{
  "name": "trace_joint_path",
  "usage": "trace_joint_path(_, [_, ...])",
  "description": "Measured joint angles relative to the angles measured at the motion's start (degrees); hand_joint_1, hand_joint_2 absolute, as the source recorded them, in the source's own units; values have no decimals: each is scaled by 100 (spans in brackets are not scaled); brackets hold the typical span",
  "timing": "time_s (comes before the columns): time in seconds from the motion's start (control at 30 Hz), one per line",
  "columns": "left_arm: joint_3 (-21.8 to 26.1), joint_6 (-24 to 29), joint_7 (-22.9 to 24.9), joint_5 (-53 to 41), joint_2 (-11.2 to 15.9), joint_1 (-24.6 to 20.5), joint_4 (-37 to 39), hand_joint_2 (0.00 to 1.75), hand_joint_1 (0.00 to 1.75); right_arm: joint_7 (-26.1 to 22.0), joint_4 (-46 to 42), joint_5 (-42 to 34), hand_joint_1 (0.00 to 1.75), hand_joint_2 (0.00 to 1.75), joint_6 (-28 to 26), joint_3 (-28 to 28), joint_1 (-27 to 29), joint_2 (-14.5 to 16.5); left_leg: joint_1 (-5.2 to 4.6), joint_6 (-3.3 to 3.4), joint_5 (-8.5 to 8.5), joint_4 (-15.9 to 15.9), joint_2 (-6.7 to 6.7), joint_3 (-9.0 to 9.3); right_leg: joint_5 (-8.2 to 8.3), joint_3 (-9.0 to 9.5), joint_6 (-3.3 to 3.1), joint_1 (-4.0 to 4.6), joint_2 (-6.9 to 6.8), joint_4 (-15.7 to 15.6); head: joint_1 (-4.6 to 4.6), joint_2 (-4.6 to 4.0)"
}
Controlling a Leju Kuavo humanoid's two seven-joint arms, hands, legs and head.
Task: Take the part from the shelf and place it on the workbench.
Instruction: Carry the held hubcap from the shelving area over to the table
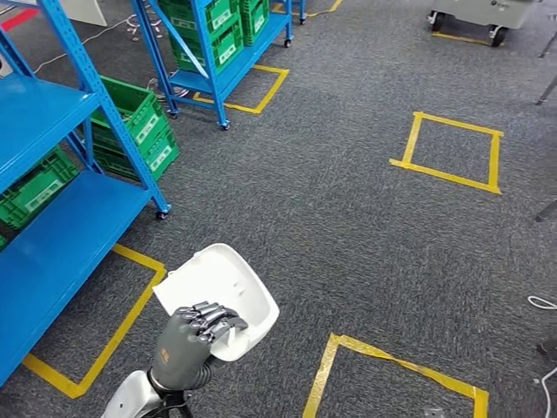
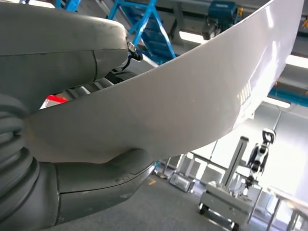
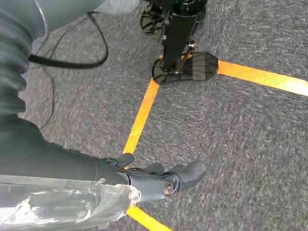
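The part is a white curved plastic shell, held low in front of me over the grey carpet. My left hand grips its near edge, fingers over the top. In the left wrist view the part runs across the picture as a broad white sheet, pinched between the thick thumb on one face and the fingers on the other. My right hand hangs over the carpet with its fingers stretched out and nothing in them.
A blue shelf with green crates stands on my left, and a second blue shelf stands further back. Yellow tape squares mark the carpet. A wheeled cart stands at the far right.
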Motion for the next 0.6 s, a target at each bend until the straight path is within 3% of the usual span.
trace_joint_path(0.03, [33, 1, 8, 28, 44, 44, -28, 175, 175, 21, 0, 46, 0, 175, -14, 14, -12, 21, -5, 20, 112, -81, -9, 38, 16, -13, 1, 4, 65, 1, 1, 0])
trace_joint_path(0.07, [82, 2, 3, 82, 84, 92, -73, 175, 175, 66, 0, 110, 0, 175, -41, 37, -39, 51, -8, 42, 308, -375, -38, 190, 33, -22, 7, 6, 135, 1, 2, 0])
trace_joint_path(0.13, [243, 6, -65, 253, 160, 205, -194, 175, 175, 210, -2, 246, 0, 175, -136, 102, -158, 146, 8, 83, 670, -1190, -260, 612, 70, -56, 27, 14, 289, 19, 3, 0])
trace_joint_path(0.2, [437, 15, -172, 381, 239, 298, -293, 175, 175, 369, -16, 326, 0, 175, -235, 164, -317, 262, 22, 91, 780, -1648, -439, 824, 114, -128, 74, 12, 436, 38, 4, 0])
trace_joint_path(0.27, [561, 22, -243, 416, 305, 334, -338, 175, 175, 480, -30, 348, 0, 175, -296, 198, -416, 349, 20, 113, 795, -1706, -376, 816, 162, -197, 147, -5, 542, 28, -3, 0])
trace_joint_path(0.33, [604, 25, -275, 435, 338, 333, -362, 175, 175, 530, -33, 347, 0, 175, -322, 213, -461, 417, 32, 172, 849, -1745, -266, 815, 77, -302, 200, -1, 345, 175, 10, 0])
trace_joint_path(0.4, [617, 29, -287, 447, 350, 338, -375, 175, 175, 537, -34, 346, 0, 175, -326, 221, -518, 470, 37, 202, 872, -1766, -126, 816, -268, -576, 247, 1, -42, 766, 36, 0])
trace_joint_path(0.43, [622, 32, -290, 446, 357, 345, -376, 175, 175, 535, -37, 346, 0, 175, -326, 224, -547, 485, 32, 207, 870, -1764, -47, 814, -471, -753, 277, -9, -159, 1168, 44, 0])
trace_joint_path(0.5, [631, 32, -291, 445, 371, 353, -375, 175, 175, 532, -45, 346, 0, 175, -325, 232, -572, 505, 29, 204, 862, -1763, 112, 815, -662, -957, 322, -36, -238, 1693, 43, 0])
trace_joint_path(0.53, [632, 32, -291, 445, 376, 352, -375, 175, 175, 532, -49, 346, 0, 175, -325, 234, -571, 510, 30, 194, 848, -1762, 185, 820, -601, -904, 336, -48, -257, 1646, 44, 0])
trace_joint_path(0.6, [633, 32, -291, 445, 386, 338, -375, 175, 175, 538, -62, 344, 0, 175, -327, 237, -570, 515, 34, 153, 807, -1760, 324, 854, -277, -477, 355, -65, -387, 952, 44, 0])
